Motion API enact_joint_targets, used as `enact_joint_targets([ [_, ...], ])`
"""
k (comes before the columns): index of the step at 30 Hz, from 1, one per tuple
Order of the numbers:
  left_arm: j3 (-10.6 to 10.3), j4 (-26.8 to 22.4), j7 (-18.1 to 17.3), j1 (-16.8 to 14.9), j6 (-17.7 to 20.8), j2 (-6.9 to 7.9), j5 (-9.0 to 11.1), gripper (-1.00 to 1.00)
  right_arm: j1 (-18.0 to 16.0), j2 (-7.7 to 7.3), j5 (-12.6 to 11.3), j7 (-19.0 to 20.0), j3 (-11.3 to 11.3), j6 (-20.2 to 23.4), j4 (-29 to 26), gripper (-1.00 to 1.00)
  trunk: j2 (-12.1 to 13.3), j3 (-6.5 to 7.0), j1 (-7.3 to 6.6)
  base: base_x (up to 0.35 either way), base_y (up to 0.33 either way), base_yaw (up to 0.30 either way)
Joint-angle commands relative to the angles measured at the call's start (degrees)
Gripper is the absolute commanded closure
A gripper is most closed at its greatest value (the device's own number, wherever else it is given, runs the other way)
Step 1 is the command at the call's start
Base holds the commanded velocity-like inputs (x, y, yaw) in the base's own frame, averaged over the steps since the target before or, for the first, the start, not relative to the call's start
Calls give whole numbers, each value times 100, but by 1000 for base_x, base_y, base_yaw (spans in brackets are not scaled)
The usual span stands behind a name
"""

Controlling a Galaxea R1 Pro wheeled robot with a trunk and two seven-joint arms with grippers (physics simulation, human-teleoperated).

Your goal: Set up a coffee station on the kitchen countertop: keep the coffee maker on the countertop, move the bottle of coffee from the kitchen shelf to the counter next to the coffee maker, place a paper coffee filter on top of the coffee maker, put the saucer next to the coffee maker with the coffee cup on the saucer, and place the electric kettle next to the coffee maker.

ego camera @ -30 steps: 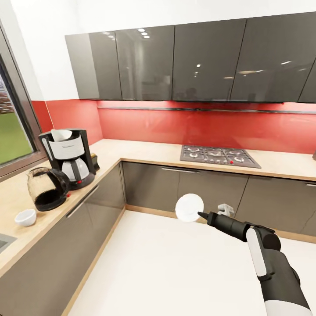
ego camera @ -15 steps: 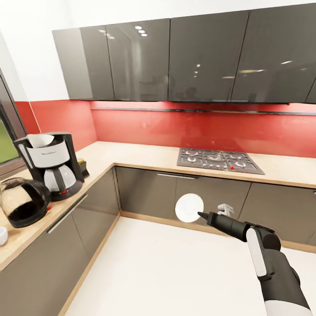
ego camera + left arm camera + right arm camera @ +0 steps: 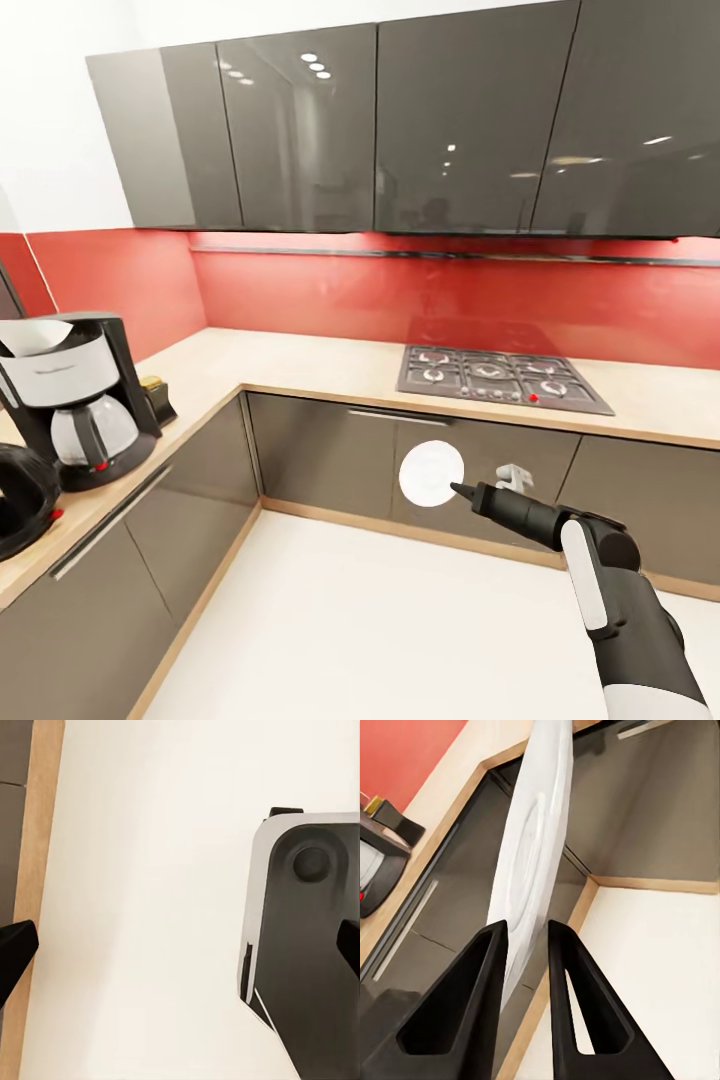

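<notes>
Nearest, right gripper (image 3: 525, 945) pinching the saucer (image 3: 431, 473) by its rim, fingers (image 3: 480, 982) pressed to both faces, plate held on edge in the air over the pale floor (image 3: 400, 620), facing the head camera. Left gripper (image 3: 180, 945) spread wide, holding nothing, pointing down at the floor beside the robot's base (image 3: 315, 945). Farther left, on the kitchen countertop (image 3: 300, 360): the electric kettle (image 3: 20, 495), cut off at the frame edge; beside it the coffee maker (image 3: 75, 400), paper coffee filter (image 3: 35, 335) resting in its top; just behind, the bottle of coffee (image 3: 155, 395), partly hidden. Beyond, a gas hob (image 3: 500, 375) set in the counter.
</notes>
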Motion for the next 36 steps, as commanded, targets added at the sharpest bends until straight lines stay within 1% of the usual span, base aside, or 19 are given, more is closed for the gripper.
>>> enact_joint_targets([
  [1,-49,-10,31,-1,-8,2,29,-100,-7,1,-12,33,-9,35,-1,100,-10,-12,6,319,-120,0],
  [6,-49,-10,31,-1,-13,2,38,-100,-8,1,-10,30,-9,36,-1,100,-10,-12,6,308,-130,8],
  [9,-49,-10,31,-1,-13,2,41,-100,-8,1,-10,32,-9,37,-1,100,-10,-12,6,306,-134,129],
  [18,-49,-17,33,-1,-21,-7,44,-100,-7,1,-10,30,-9,35,-1,100,-10,-12,6,282,-162,262],
  [36,-17,-19,40,-1,-30,-7,77,-100,-7,1,-15,31,-9,37,-1,100,-10,-12,6,214,-220,277],
])
